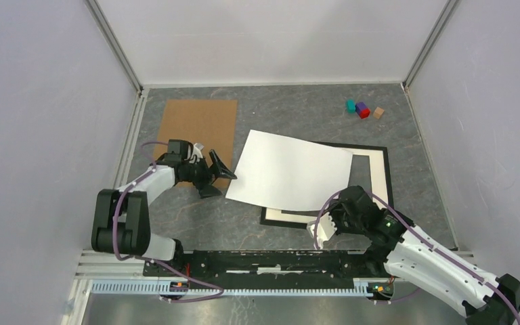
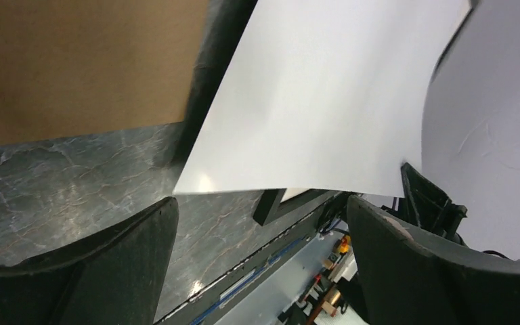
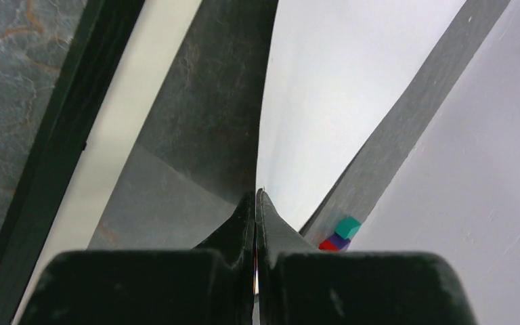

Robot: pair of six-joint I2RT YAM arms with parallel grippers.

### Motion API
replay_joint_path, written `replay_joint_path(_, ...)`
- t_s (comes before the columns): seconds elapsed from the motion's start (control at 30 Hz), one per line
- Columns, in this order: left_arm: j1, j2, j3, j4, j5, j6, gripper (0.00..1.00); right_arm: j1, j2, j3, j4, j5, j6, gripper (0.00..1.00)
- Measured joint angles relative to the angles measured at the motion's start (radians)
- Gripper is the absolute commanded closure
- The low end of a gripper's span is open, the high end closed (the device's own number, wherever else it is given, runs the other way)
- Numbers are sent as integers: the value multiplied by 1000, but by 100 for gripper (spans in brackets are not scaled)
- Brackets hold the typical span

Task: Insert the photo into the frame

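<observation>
Top external view shows the right pincer (image 1: 337, 206) pressed together on the near right corner of the photo (image 1: 291, 169), which shows only a plain white side and is lifted, slightly bowed, over the left part of the frame (image 1: 387, 179). The black frame lies flat on the counter (image 1: 298, 112) with a white mat (image 1: 378, 172) inside it. The left pincer (image 1: 218, 179) is spread wide just beside the photo's left edge, gripping nothing, near a brown board (image 1: 196, 125); small coloured blocks (image 1: 360, 109) sit at the far right.
</observation>
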State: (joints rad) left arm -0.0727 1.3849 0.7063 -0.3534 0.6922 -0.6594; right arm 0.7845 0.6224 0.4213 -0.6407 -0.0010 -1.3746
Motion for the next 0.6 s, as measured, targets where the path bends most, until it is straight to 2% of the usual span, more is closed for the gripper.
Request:
replay_joint_path(0.17,-51,57,-11,-9,-71,-2,0,0,-13,-26,12,-32,-9,100)
replay_joint_path(0.37,-178,111,92,-16,-241,-2,0,-2,-43,-43,13,-36,-22,100)
replay_joint_path(0.6,-205,150,106,-71,-420,-10,0,-2,-52,-44,13,-45,-23,100)
